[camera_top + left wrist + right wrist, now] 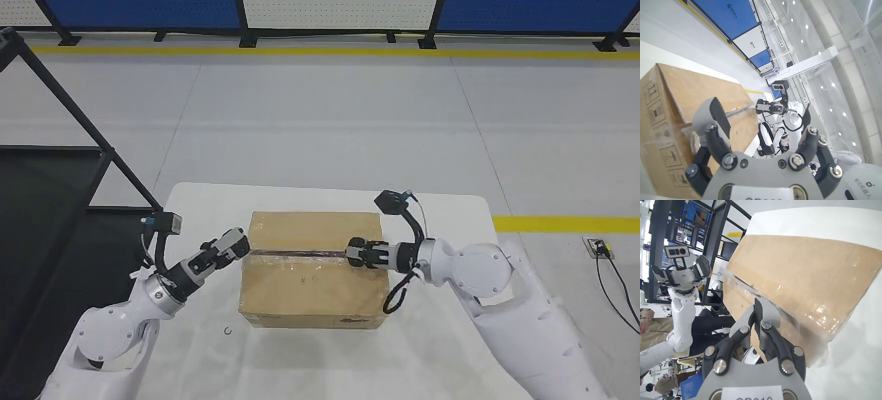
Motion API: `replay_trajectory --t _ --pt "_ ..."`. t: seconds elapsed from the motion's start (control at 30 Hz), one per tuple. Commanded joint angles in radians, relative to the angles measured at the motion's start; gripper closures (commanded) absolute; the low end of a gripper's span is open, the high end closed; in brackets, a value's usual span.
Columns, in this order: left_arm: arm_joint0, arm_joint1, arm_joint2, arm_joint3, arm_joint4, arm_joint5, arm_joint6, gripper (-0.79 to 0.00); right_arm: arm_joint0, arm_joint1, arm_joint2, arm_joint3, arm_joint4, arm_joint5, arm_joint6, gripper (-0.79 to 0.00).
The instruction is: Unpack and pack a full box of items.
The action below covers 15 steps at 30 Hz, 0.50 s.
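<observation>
Cardboard box (315,270) at the middle of the table (200,210), its seam taped (300,255). Left gripper (237,243), fingers spread, sits beside the box's left end. Right gripper (355,253), fingers pressed together, sits at the seam's right end. Risk: the closed tip probably skids on the glossy tape and shoves the unbraced box.

White worktop (200,205), plain surface. Small dark ring (229,331) lying on it toward the near edge. Black metal frame (70,110) standing off the worktop's left end. Blue and white partition panels (140,12) along the far floor, yellow line (300,50) just before them. Floor socket (598,247) at right, cable (618,295) trailing from it.
</observation>
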<state>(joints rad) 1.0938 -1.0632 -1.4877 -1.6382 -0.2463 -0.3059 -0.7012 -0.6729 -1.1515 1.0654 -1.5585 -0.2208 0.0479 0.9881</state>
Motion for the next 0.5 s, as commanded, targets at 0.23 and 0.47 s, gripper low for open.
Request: replay_trajectory --t 0.23,0.47 --pt "0.002 0.001 0.002 0.003 -0.004 -0.008 -0.001 -0.785 0.028 -0.015 -0.054 0.05 -0.054 0.074 -0.07 0.0" --pt "0.015 0.004 -0.016 0.006 -0.014 -0.012 -0.002 -0.785 0.055 -0.026 -0.059 0.098 0.004 0.092 -0.07 0.0"
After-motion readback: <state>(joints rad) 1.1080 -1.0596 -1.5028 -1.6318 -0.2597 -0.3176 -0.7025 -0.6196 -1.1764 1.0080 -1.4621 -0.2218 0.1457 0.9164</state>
